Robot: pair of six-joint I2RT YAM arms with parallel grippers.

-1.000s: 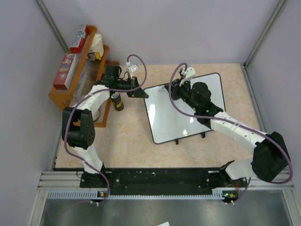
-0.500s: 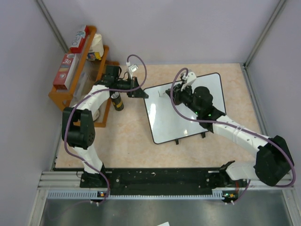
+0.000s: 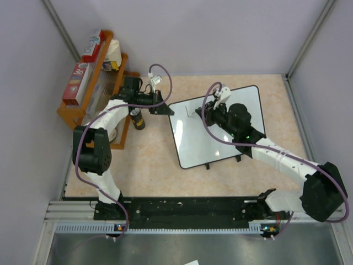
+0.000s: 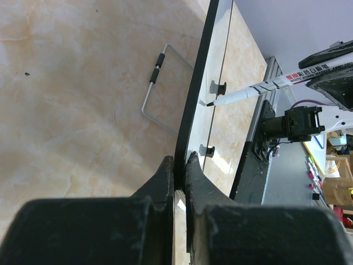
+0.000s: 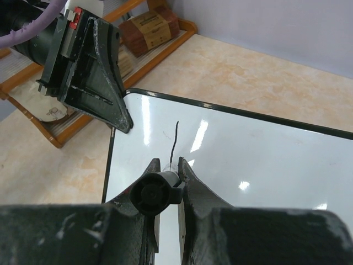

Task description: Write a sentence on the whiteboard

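My right pincer (image 5: 168, 165) is closed on the marker (image 4: 259, 91), with the marker tip at the face of the whiteboard (image 5: 248, 154), near its far-left corner. My left pincer (image 4: 179, 164) is clamped on the whiteboard's black rim at that same corner, which I judge steadies it. The whiteboard rests on the surface (image 3: 149, 160).

Progress: of the sentence (image 5: 175, 138), only one thin dark stroke shows, just ahead of the marker tip. No readable letter or word is present. I judge the writing barely begun, with nearly all of it left to do.

Containers: an orange rack (image 3: 69, 115) stands left of the whiteboard, apart from its rim. It holds flat boxes (image 3: 77, 80) and a pale cup-like item (image 3: 113, 52). A dark bottle (image 3: 137, 118) stands between the rack and the whiteboard. I cannot make out any further contents.
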